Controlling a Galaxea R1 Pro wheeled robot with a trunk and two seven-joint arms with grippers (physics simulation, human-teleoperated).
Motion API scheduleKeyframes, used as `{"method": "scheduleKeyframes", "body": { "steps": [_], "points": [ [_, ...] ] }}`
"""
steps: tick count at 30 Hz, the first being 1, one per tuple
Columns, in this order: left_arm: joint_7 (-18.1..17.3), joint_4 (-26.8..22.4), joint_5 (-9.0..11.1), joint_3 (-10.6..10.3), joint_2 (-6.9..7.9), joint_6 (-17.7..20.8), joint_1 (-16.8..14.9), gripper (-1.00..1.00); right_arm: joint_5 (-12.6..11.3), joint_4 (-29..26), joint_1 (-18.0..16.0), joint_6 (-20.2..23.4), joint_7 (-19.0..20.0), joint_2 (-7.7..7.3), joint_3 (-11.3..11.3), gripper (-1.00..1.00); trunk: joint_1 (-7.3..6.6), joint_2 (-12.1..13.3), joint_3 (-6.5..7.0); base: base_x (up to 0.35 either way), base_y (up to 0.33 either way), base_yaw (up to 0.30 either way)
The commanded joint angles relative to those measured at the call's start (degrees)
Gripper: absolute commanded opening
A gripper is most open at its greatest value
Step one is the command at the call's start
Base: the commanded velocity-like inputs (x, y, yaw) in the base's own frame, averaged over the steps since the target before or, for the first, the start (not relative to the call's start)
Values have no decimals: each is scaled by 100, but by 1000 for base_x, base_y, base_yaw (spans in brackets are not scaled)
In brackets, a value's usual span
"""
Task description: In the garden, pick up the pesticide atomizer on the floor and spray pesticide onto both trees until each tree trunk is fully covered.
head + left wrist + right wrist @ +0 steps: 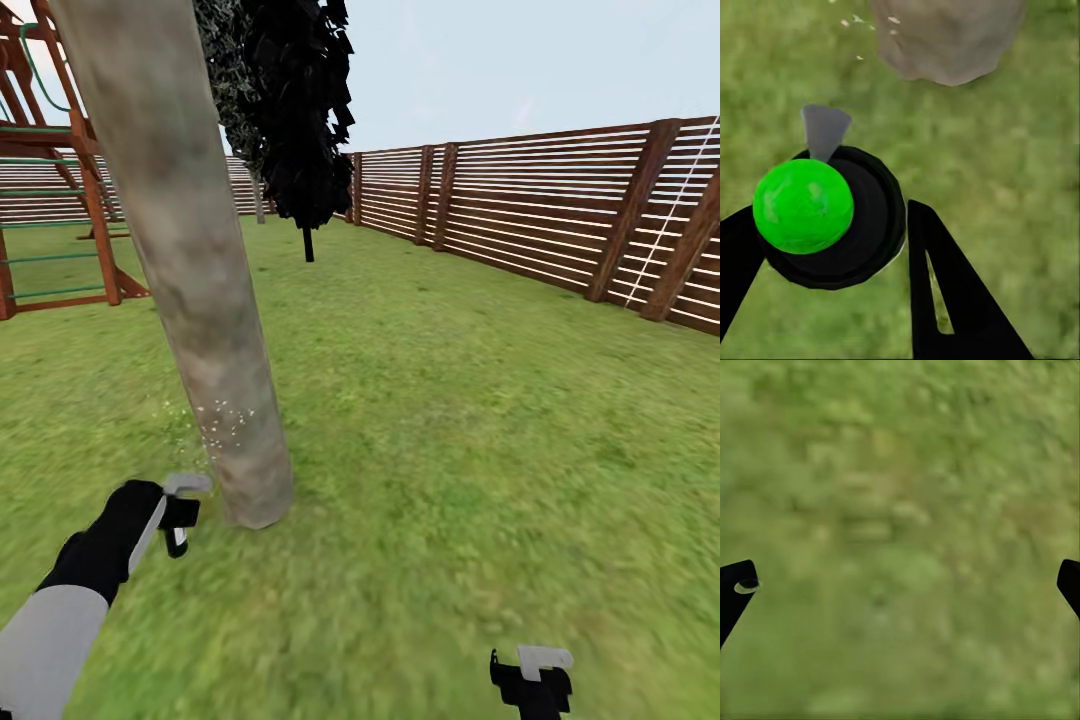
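In the left wrist view, my left gripper is shut on the pesticide atomizer, a dark round body with a bright green ball on top. Its grey nozzle points at the base of a tree trunk. From the head view, that gripper sits low beside the thick, pale mottled trunk, just to its left. White spray specks dot the trunk's lower part. My right gripper hangs open over bare grass, its fingertips wide apart.
A thin-trunked dark-leaved tree stands behind the trunk. A wooden play frame is at the far left. A brown slatted fence runs along the right and back. Lawn stretches to the right.
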Motion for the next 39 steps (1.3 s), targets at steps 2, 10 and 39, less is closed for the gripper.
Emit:
{"method": "scheduleKeyframes", "body": {
  "steps": [2,10,39],
  "points": [
    [7,37,-59,-10,-272,-34,15,-100,1,0,-1,0,0,0,0,100,0,0,0,0,0,94],
    [8,325,-70,5,-179,-176,80,-100,-6,0,-2,0,0,0,0,100,0,0,0,10,0,216],
    [19,1423,-340,-2,-526,-1583,528,-100,1,9,0,0,0,-9,0,100,0,0,0,161,-28,1]
  ]
}}
